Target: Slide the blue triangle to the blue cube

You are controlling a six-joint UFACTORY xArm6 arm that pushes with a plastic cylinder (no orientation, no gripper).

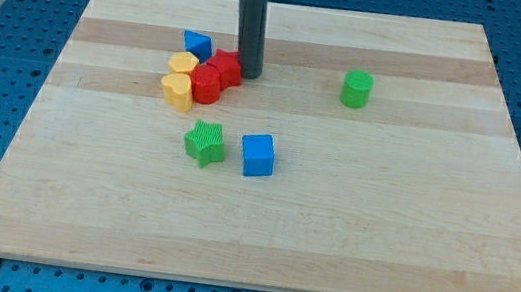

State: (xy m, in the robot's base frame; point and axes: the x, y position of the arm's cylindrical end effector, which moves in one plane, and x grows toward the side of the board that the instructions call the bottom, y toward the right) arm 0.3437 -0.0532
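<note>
The blue triangle (196,45) lies at the upper left of the wooden board (329,236), at the top of a tight cluster of blocks. The blue cube (258,155) sits near the board's middle, well below and to the right of the triangle. My tip (249,72) rests on the board just right of the cluster, touching or nearly touching a red block (225,66). The tip is to the right of the blue triangle and above the blue cube.
The cluster also holds a second red block (206,84) and two yellow blocks (184,62) (177,90). A green star (204,143) lies just left of the blue cube. A green cylinder (356,88) stands at the right.
</note>
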